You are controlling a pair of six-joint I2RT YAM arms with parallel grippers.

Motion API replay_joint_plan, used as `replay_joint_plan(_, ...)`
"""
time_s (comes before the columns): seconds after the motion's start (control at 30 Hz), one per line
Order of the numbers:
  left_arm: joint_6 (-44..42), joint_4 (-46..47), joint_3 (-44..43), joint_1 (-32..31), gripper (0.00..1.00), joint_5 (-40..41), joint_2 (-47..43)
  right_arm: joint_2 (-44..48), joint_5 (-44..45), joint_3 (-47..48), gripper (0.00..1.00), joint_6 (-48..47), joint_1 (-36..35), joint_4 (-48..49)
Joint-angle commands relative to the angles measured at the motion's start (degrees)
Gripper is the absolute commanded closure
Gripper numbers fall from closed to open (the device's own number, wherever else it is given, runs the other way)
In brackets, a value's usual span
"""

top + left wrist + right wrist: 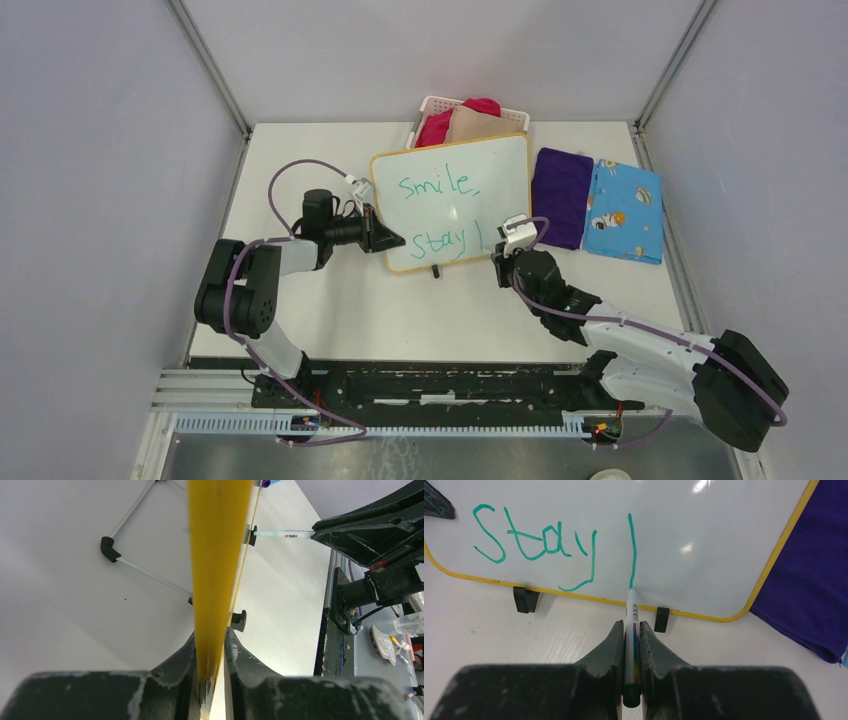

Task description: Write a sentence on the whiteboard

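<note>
The whiteboard with a yellow-orange frame stands tilted at mid table on two small black feet. Green writing on it reads "Smile," above "Stay", followed by one vertical stroke. My left gripper is shut on the board's left frame edge. My right gripper is shut on a white marker with a rainbow stripe. The marker's tip touches the board at the stroke's lower end, near the bottom frame.
A white slotted basket holding red and tan cloth stands behind the board. A purple cloth and a blue patterned cloth lie to the board's right. Grey walls enclose the table.
</note>
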State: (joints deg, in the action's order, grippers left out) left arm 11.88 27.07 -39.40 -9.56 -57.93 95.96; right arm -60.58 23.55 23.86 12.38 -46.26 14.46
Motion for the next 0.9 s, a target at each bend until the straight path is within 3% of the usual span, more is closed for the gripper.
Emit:
replay_joint_plan(0.0, -3.4, -8.6, 0.5, -1.5, 0.98, 6.4, 2.4, 3.5, 0.8, 3.6, 1.00, -0.2, 0.3, 0.6)
replay_joint_plan(0.43, -3.5, -8.6, 0.5, -1.5, 0.98, 6.5, 2.4, 0.3, 5.5, 10.3, 1.00, -2.5, 0.6, -1.3)
replay_joint_plan(0.87, -3.5, -8.7, 0.3, -1.5, 0.98, 6.4, 2.5, -2.1, 5.7, 10.0, 1.00, -1.8, 0.7, -1.9)
